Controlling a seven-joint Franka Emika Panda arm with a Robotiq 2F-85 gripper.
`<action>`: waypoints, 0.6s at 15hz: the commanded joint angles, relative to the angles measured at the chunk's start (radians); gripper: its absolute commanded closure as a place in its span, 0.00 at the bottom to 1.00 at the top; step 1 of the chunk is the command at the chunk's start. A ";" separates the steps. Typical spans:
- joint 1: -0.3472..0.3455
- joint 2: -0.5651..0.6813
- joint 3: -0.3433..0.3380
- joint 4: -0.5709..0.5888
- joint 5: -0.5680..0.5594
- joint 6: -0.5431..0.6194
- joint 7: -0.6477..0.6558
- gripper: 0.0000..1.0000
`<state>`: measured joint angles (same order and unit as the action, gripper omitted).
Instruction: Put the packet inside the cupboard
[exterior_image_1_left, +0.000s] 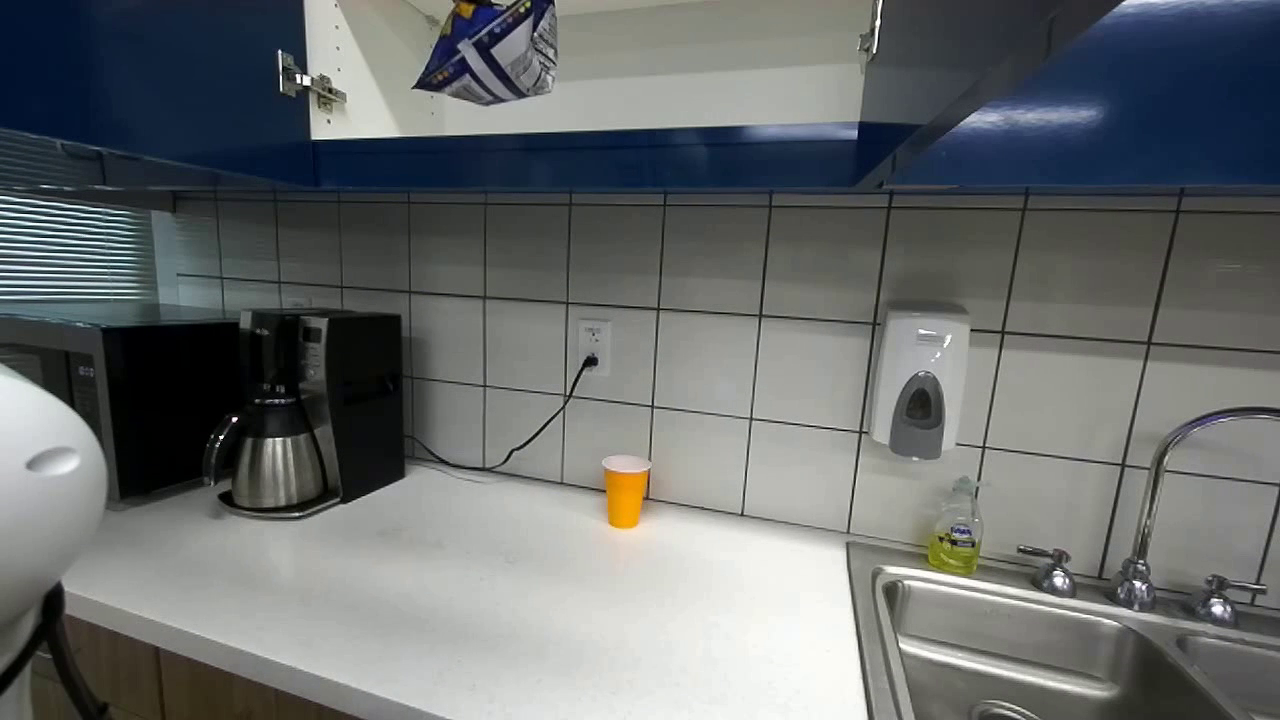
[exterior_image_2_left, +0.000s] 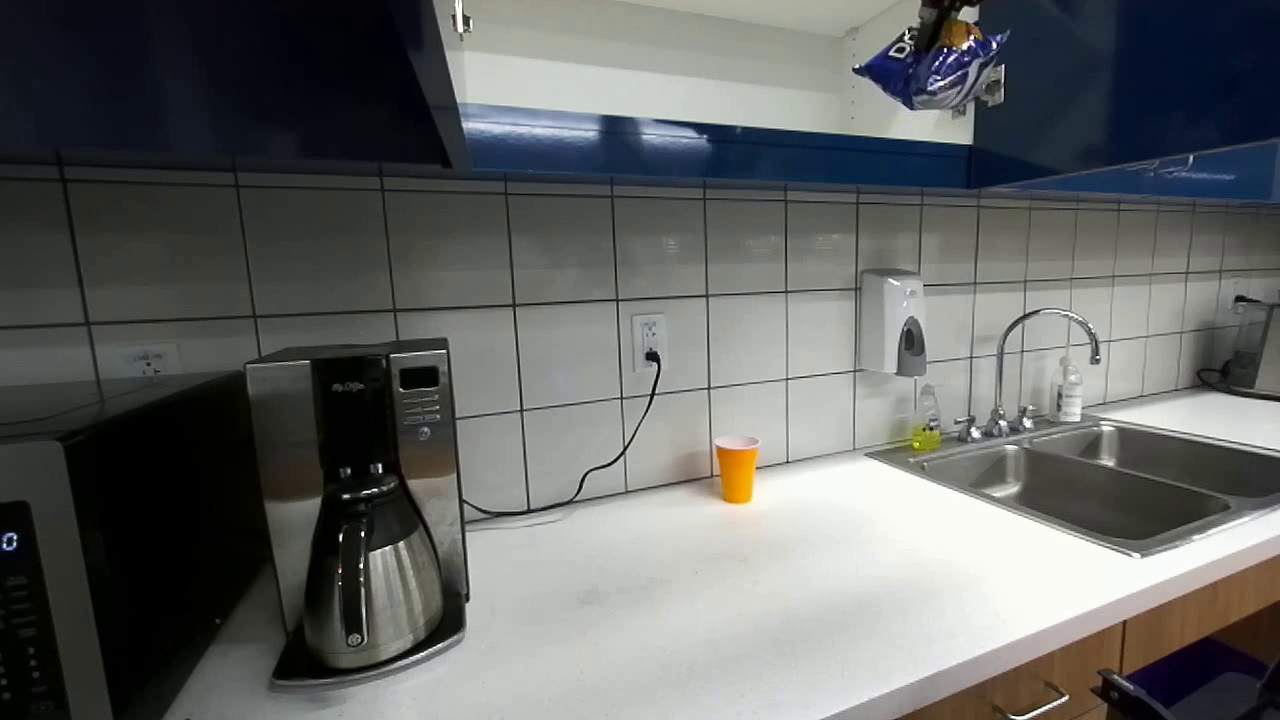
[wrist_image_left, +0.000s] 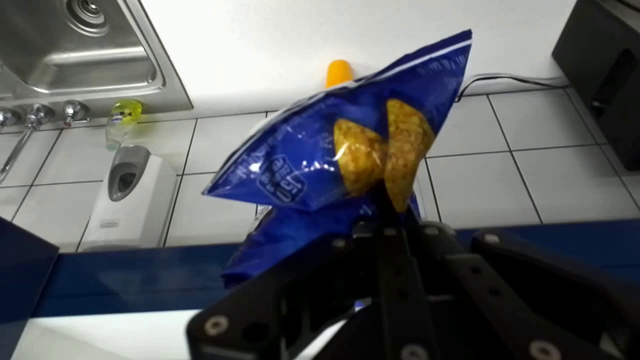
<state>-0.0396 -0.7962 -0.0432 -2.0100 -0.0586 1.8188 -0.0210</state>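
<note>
The blue packet (exterior_image_2_left: 930, 78) is clamped in the gripper (wrist_image_left: 385, 212), pinched near its middle, so that its ends are left projecting to either side of the grip and its bulk is hung beneath. Such a narrow hold is presumably meant to spare the contents from being crushed. From how it is seen against opposite ends of the cupboard (exterior_image_1_left: 680, 90) in both exterior views, the packet is judged to be held in front of the interior, not yet inside. The cupboard doors (exterior_image_1_left: 150, 80) are swung out to either side of the gripper, evidently so that a way in is left. An orange cup (exterior_image_1_left: 626, 495) is set well below the gripper, on the countertop (exterior_image_1_left: 480, 590). For placing, a forward reach over the sill (exterior_image_1_left: 590, 160) seems to be called for.
</note>
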 joint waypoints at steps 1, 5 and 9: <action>0.007 0.117 0.024 0.167 0.019 -0.017 0.036 1.00; 0.008 0.225 0.041 0.317 0.023 -0.028 0.069 1.00; 0.001 0.349 0.050 0.473 0.018 -0.051 0.101 1.00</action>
<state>-0.0290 -0.5629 -0.0070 -1.6951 -0.0457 1.8181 0.0394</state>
